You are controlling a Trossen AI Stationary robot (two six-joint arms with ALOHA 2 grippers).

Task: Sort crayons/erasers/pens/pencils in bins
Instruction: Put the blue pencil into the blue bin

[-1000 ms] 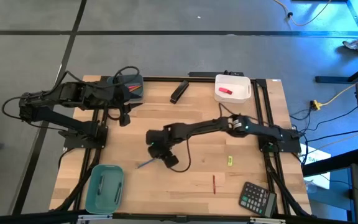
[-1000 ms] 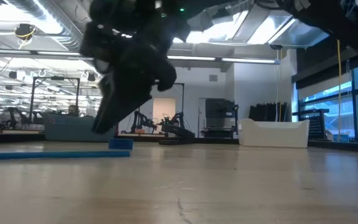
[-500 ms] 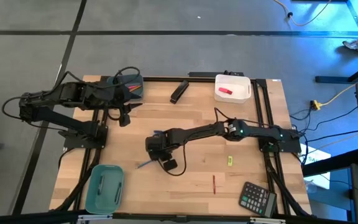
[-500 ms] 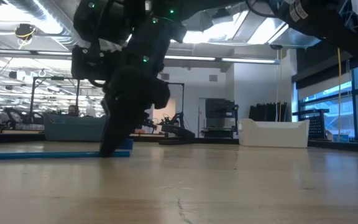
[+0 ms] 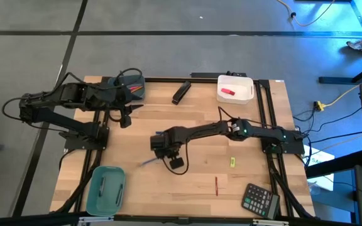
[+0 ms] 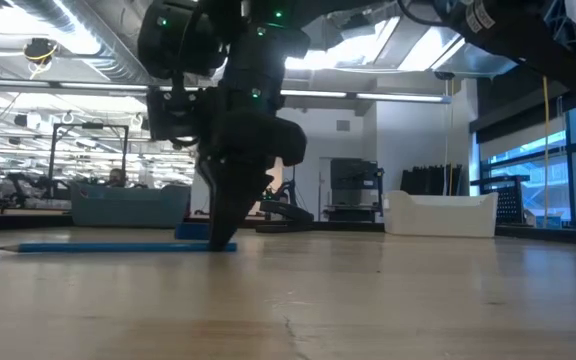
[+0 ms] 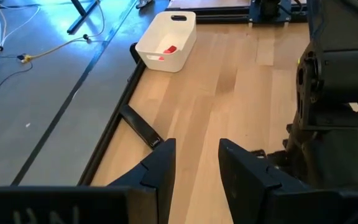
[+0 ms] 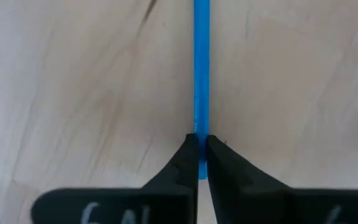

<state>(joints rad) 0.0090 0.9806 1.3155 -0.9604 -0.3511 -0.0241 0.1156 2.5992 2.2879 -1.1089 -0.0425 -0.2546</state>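
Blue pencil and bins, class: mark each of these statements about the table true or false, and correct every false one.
1. The right gripper is closed on the blue pencil. True.
2. The blue pencil is lifted clear of the table. False: in the low view it lies flat on the wood.
3. A red eraser lies in the white bin. True.
4. The left gripper holds a pen. False: its fingers are apart with nothing between them.
5. The calculator sits inside the teal bin. False: it rests on the table at the opposite near corner.
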